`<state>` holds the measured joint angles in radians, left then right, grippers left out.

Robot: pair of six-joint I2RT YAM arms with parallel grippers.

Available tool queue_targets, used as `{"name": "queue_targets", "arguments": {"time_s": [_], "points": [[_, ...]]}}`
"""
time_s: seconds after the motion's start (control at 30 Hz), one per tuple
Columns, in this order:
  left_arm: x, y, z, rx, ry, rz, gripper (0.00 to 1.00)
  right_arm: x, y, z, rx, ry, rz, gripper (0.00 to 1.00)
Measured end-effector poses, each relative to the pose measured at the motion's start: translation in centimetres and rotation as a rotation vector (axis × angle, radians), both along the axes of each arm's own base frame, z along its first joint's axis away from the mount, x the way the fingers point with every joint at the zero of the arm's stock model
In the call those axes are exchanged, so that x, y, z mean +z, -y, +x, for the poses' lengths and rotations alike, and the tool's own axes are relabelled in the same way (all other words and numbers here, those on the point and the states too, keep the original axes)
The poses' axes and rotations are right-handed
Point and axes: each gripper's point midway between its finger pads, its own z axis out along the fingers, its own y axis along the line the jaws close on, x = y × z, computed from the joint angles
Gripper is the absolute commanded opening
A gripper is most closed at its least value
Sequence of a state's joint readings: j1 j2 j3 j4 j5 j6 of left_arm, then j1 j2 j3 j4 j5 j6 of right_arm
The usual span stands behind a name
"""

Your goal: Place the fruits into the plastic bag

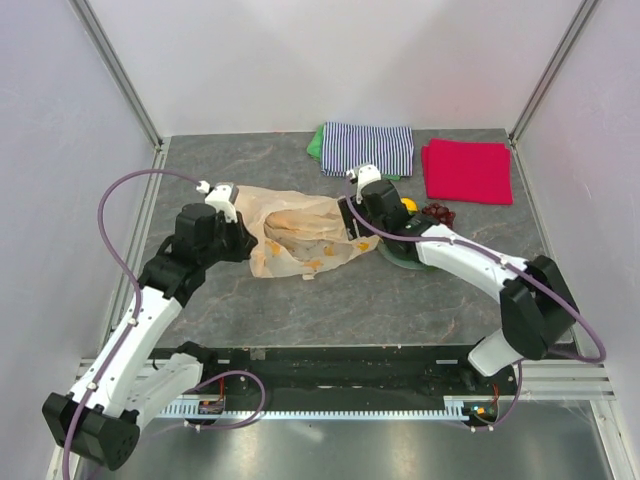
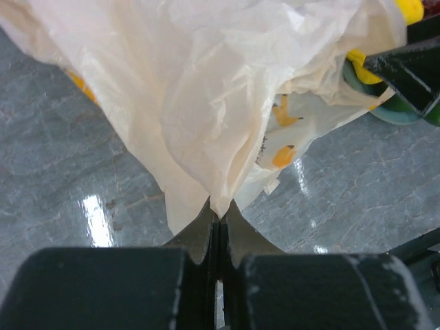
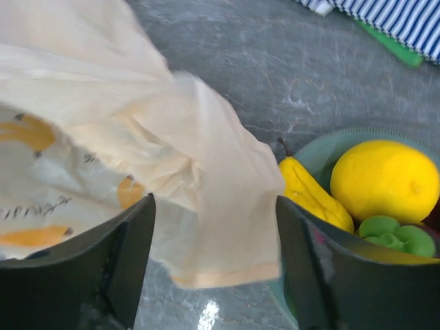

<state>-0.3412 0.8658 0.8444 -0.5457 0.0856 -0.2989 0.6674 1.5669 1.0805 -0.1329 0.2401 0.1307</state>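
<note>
Here, left gripper (image 2: 218, 218) is clamping the plastic bag (image 2: 206, 103); right gripper (image 3: 214, 206), jaws apart, is straddling its flap. It should be pinching just the top layer, seemingly.

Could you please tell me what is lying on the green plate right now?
On the plate: a lemon, a small bunch of bananas and a lumpy green fruit. The bag and the right hand cover the rest, so more may be hidden.

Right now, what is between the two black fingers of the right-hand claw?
A loose flap of the plastic bag hangs in the gap of the right gripper, whose jaws stand apart. The right wrist view shows it.
</note>
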Motion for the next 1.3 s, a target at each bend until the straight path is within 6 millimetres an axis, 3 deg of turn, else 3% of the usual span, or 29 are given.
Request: {"name": "queue_targets", "arguments": {"time_s": [0.17,0.23,0.33,0.47,0.53,0.63,0.73,0.83,1.1,1.3], "points": [[2.4,0.3,2.2,-0.014,0.031,0.038,0.02,4.3,-0.1,-2.2,0.075,0.037,0.078,0.94],[3.0,0.0,3.4,-0.009,0.034,0.064,0.02,7.0,0.6,-3.3,0.077,0.078,0.115,0.96],[2.9,-0.5,4.3,0.0,0.028,0.099,0.02,10.9,2.6,-4.5,0.043,0.149,0.156,0.9],[2.4,-1.4,4.6,0.013,0.021,0.133,0.01,13.1,5.9,-3.5,-0.077,0.176,0.128,0.87],[2.2,-1.9,4.7,0.022,0.023,0.14,0.02,12.3,7.5,-2.1,-0.156,0.151,0.068,0.94],[1.2,-2.4,4.6,0.033,0.0,0.149,0.02,8.8,8.6,-0.4,-0.235,0.066,-0.043,0.98],[0.2,-2.6,4.3,0.034,-0.022,0.156,0.01,3.9,9.5,-0.2,-0.271,-0.052,-0.166,0.98],[0.0,-2.7,4.2,0.032,-0.027,0.159,0.02,1.2,10.5,-0.3,-0.295,-0.125,-0.237,0.98],[0.4,-2.8,4.1,0.034,-0.012,0.158,0.02,0.1,12.7,0.5,-0.365,-0.153,-0.255,0.97],[0.3,-2.7,4.0,0.023,-0.015,0.154,0.01,-0.6,13.1,1.4,-0.374,-0.169,-0.216,0.96]]}}
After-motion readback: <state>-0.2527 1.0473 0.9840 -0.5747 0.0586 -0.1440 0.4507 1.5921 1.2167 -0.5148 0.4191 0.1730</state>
